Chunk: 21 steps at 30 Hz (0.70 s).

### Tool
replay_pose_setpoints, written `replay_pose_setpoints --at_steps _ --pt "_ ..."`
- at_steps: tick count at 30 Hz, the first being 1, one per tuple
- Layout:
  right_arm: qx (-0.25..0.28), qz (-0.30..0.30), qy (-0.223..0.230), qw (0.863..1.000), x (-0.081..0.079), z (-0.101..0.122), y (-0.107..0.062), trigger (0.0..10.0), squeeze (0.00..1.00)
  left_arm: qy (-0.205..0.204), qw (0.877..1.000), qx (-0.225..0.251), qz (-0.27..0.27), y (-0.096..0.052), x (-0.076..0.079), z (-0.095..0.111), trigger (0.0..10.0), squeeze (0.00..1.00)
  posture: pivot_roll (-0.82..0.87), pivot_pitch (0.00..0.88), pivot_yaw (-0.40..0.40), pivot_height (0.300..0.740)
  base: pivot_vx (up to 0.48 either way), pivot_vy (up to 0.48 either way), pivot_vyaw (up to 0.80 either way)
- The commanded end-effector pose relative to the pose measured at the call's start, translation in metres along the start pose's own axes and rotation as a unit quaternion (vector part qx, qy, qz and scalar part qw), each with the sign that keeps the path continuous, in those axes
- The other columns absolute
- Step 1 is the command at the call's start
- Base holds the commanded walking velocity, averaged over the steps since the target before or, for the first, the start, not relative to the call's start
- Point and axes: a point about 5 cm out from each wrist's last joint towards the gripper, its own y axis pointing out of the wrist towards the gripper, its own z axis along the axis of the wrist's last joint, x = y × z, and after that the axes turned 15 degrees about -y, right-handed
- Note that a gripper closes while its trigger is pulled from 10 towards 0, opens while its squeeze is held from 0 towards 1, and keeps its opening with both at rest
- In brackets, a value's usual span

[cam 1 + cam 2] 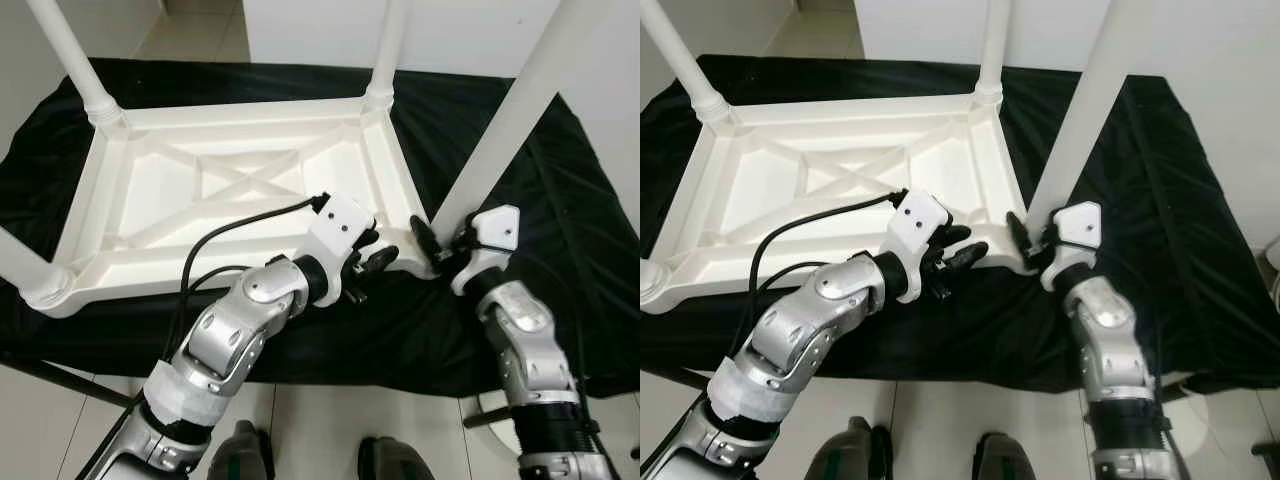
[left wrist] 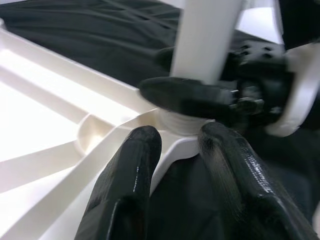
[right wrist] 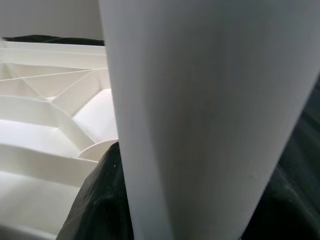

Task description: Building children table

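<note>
clamped around the base of the near-right table leg (image 1: 505, 130), the right gripper (image 1: 440, 243) has one black finger on each side of the white tube, just where it meets the corner of the upturned white table top (image 1: 215, 180). from the left eye view, the left gripper (image 1: 372, 259) sits at the near rim of that same corner with its two fingers apart, their tips touching or almost touching the plastic edge. the table top lies ribbed side up on a black cloth (image 1: 560, 200) that covers the work surface, and three more white legs stand out of its other corners, each rising out of frame. a black cable (image 1: 240, 225) loops from the left wrist back over the table top.

from the right eye view the scene reads the same: the leg (image 1: 1080, 120) leans up and to the right from its socket, the right gripper (image 1: 1030, 240) closed on its lowest part, the left gripper (image 1: 958, 252) just beside it along the rim.

in the left wrist view two black fingers (image 2: 127, 185) spread open in the foreground, pointing at the corner socket (image 2: 182, 122) where the leg enters; the right gripper's finger (image 2: 187, 97) lies across the leg just above the socket.

in the right wrist view the white leg (image 3: 210, 115) stands very close, with a black finger (image 3: 100, 200) pressed to its side and the ribs of the table top (image 3: 45, 130) beyond.
</note>
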Motion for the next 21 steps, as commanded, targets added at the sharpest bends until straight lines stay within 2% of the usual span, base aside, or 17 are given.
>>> replay_pose_setpoints --at_steps 1,2,3,5,6,7,8,15,16,17,18,19,20,21 --pt "-0.032 -0.05 -0.009 0.998 -0.002 0.0 -0.002 10.0 0.0 0.004 1.0 -0.008 -0.024 -0.001 0.004 -0.004 10.0 0.0 -0.08 0.067 0.016 0.74 0.0 0.0 0.0" --pt "-0.032 -0.05 -0.009 0.998 -0.002 0.0 -0.002 10.0 0.0 0.004 1.0 -0.008 -0.024 -0.001 0.004 -0.004 10.0 0.0 -0.08 0.067 0.016 0.74 0.0 0.0 0.0" --pt "-0.066 -0.1 -0.007 0.993 -0.005 -0.004 -0.005 10.0 0.0 0.009 0.999 -0.011 -0.036 -0.002 0.006 -0.006 10.0 0.0 -0.08 0.067 0.016 0.74 0.0 0.0 0.0" --pt "-0.074 -0.126 -0.004 0.989 -0.008 -0.005 -0.006 10.0 0.0 0.005 0.999 -0.015 -0.044 -0.002 0.008 -0.008 10.0 0.0 -0.09 0.069 0.015 0.74 0.0 0.0 0.0" --pt "-0.079 -0.136 -0.004 0.988 -0.011 -0.006 -0.006 10.0 0.0 0.001 0.999 -0.017 -0.047 -0.002 0.009 -0.01 10.0 0.35 -0.09 0.069 0.015 0.74 0.0 0.0 0.0" --pt "-0.079 -0.136 -0.004 0.988 -0.011 -0.006 -0.006 10.0 0.0 0.001 0.999 -0.017 -0.047 -0.002 0.009 -0.01 10.0 0.35 -0.09 0.069 0.015 0.74 0.0 0.0 0.0" --pt "-0.086 -0.156 0.002 0.984 -0.013 -0.006 -0.007 10.0 0.0 -0.004 0.998 -0.02 -0.053 -0.002 0.01 -0.011 10.0 1.0 -0.09 0.071 0.012 0.74 0.0 0.0 0.0" --pt "-0.121 -0.219 0.007 0.968 -0.014 -0.004 -0.01 10.0 0.0 -0.005 0.998 -0.029 -0.063 -0.005 0.012 -0.013 10.0 1.0 -0.07 0.072 0.007 0.74 0.0 0.0 0.0" --pt "-0.124 -0.226 0.011 0.966 -0.015 -0.003 -0.01 10.0 0.0 0.0 0.998 -0.032 -0.059 -0.005 0.012 -0.013 10.0 0.9 -0.07 0.071 0.007 0.74 0.0 0.0 0.0" --pt "-0.124 -0.226 0.011 0.966 -0.015 -0.003 -0.01 10.0 0.0 0.0 0.998 -0.032 -0.059 -0.005 0.012 -0.013 10.0 0.9 -0.07 0.071 0.007 0.74 0.0 0.0 0.0" --pt "-0.126 -0.233 0.014 0.964 -0.016 -0.003 -0.01 10.0 0.0 0.005 0.998 -0.034 -0.056 -0.005 0.012 -0.013 10.0 0.25 -0.07 0.072 0.005 0.74 0.0 0.0 0.0" --pt "-0.126 -0.233 0.014 0.964 -0.016 -0.003 -0.01 10.0 0.0 0.005 0.998 -0.034 -0.056 -0.005 0.012 -0.013 10.0 0.25 -0.07 0.072 0.005 0.74 0.0 0.0 0.0" --pt "-0.129 -0.24 0.017 0.962 -0.018 -0.002 -0.009 10.0 0.0 0.009 0.998 -0.034 -0.055 -0.005 0.011 -0.013 10.0 0.0 -0.07 0.072 0.003 0.74 0.0 0.0 0.0" --pt "-0.129 -0.24 0.017 0.962 -0.018 -0.002 -0.009 10.0 0.0 0.009 0.998 -0.034 -0.055 -0.005 0.011 -0.013 10.0 0.0 -0.07 0.072 0.003 0.74 0.0 0.0 0.0"
